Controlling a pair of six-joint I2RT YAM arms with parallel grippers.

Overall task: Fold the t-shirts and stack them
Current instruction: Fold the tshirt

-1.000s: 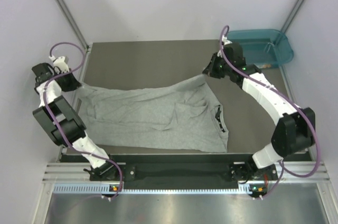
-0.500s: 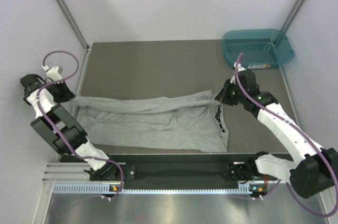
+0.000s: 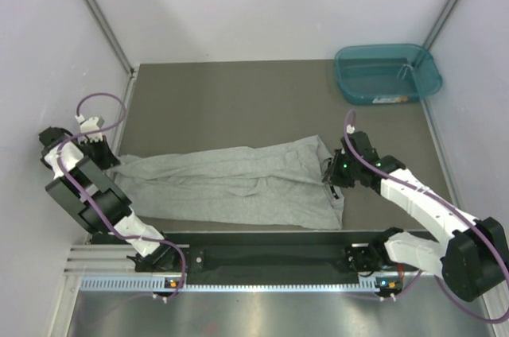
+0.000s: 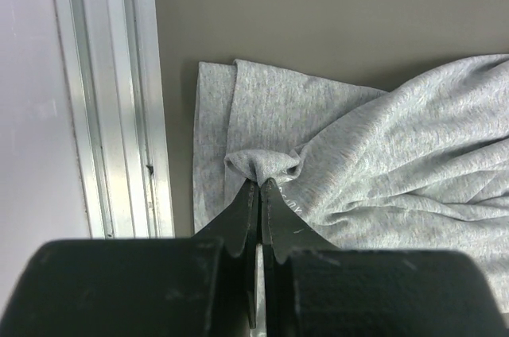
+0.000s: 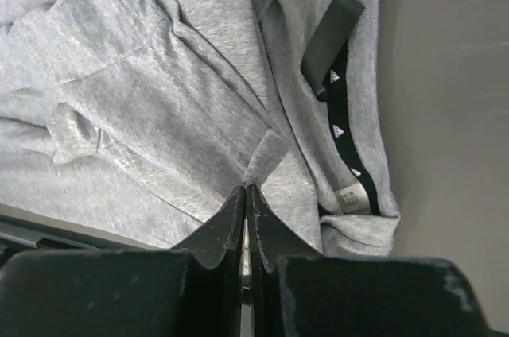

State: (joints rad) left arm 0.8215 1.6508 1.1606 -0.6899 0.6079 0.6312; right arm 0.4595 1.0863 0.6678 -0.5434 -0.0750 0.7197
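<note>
Now, t-shirt (image 3: 231, 186): one grey shirt lies as a long, crumpled band across the near half of the table (image 3: 238, 106), with its collar end at our right. It is well apart from the teal tub (image 3: 387, 73) in the far right corner.
Left end effector (image 4: 260, 186): clenched on a small bunch of cloth at the shirt's left end, near the table's metal rail (image 4: 119, 114).
Right end effector (image 5: 245, 190): clenched on a folded edge of cloth, near the black neck label (image 5: 332, 31).
Step in hand: we judge it a lengthwise fold, with the pinched edge being laid over the near half.
How to do it well: we should hold both pinches level and draw them gently apart so the band goes taut. Then we line the held edge up with the edge beneath, lower it flat, and let go on both sides together.
Watch for: the wrinkles across the middle, which slack would trap under the fold.
Stack: none that we can see; only this one shirt is in view.
</note>
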